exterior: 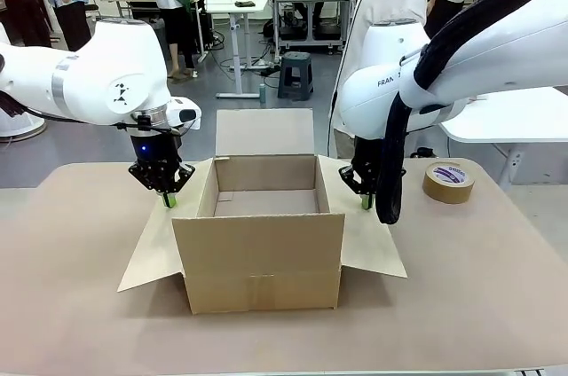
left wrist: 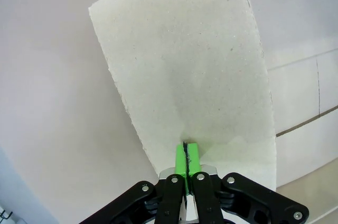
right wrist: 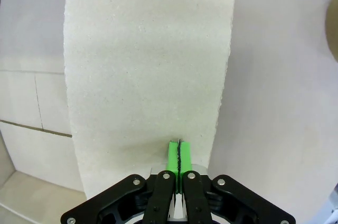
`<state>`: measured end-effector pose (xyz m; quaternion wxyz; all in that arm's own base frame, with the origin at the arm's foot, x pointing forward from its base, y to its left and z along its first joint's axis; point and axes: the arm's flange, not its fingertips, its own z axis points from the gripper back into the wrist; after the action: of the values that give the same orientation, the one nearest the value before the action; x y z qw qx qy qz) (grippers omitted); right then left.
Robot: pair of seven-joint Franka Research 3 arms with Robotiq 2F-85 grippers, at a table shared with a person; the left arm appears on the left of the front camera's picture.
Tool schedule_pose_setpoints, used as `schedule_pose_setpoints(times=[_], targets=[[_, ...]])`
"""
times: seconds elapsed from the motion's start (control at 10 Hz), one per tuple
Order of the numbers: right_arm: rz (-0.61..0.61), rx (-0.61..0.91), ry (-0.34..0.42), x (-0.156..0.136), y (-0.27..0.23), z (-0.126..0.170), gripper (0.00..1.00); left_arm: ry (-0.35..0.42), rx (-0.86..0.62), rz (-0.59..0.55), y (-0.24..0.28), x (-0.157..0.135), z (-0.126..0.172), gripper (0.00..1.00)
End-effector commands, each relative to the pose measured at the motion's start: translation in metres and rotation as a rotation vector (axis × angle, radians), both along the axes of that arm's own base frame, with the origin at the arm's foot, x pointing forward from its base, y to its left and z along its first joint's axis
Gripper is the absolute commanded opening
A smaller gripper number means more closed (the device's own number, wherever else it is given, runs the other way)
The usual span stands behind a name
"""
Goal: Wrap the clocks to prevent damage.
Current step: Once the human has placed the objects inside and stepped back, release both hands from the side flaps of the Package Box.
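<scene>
Box [exterior: 262, 261] x1 open, L hand [exterior: 168, 201], R hand [exterior: 366, 203] both closed, tape roll [exterior: 448, 183] x1

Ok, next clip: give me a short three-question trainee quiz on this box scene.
1. True or false: the top flaps of the cardboard box are folded shut.
2. The tape roll lies: A) inside the box; B) on the table, on the robot's right of the box; C) in a gripper.
3. Fill in: the left gripper and the right gripper both have jaws ____.
Key: 1 false; 2 B; 3 shut.
</scene>
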<state>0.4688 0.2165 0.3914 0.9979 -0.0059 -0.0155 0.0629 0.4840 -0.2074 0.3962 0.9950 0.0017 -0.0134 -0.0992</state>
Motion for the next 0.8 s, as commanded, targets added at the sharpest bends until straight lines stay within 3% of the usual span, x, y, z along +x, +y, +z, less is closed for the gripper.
schedule_pose_setpoints(times=[0.0,0.7], targets=[[-0.008,-0.006,0.001,-0.0010,0.0008,-0.0005,0.01,0.007,0.006,-0.002,-0.0001,0.0003,0.0011,0.01],[-0.008,-0.006,0.001,-0.0010,0.0008,-0.0005,0.01,0.007,0.006,-0.002,-0.0001,0.0003,0.0011,0.01]])
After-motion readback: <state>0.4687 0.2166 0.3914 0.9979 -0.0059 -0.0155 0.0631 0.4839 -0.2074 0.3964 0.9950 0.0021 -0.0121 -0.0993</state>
